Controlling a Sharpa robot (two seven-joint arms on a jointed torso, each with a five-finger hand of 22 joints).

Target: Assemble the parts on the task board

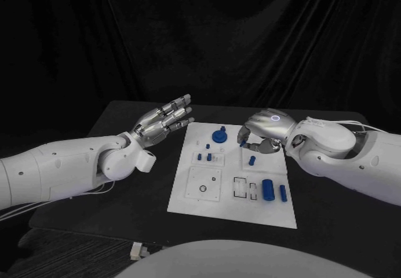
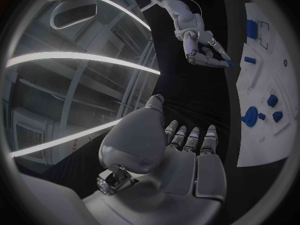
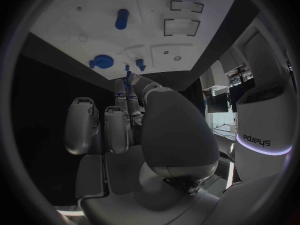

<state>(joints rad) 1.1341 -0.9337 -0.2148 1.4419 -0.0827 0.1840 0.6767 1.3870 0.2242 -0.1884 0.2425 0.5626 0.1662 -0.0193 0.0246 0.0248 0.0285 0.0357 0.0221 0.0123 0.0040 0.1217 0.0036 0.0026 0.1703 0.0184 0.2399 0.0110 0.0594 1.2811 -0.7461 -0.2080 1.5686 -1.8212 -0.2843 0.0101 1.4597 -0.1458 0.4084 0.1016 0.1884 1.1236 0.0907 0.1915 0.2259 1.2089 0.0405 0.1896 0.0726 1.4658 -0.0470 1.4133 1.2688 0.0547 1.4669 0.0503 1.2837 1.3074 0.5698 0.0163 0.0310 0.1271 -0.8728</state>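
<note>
The right hand (image 1: 266,134), at centre right over the task board (image 1: 192,202), pinches a small blue part (image 3: 129,76) that could slip if tilted, while the left hand (image 1: 163,123) hovers open and empty.

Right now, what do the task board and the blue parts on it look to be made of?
Task board: looks like matte white plastic, flat and even with cut recesses and no glare. Blue parts, such as the cylinder and the round piece: probably moulded or printed plastic, uniform colour, dull sheen. Neither can be confirmed by sight.
</note>
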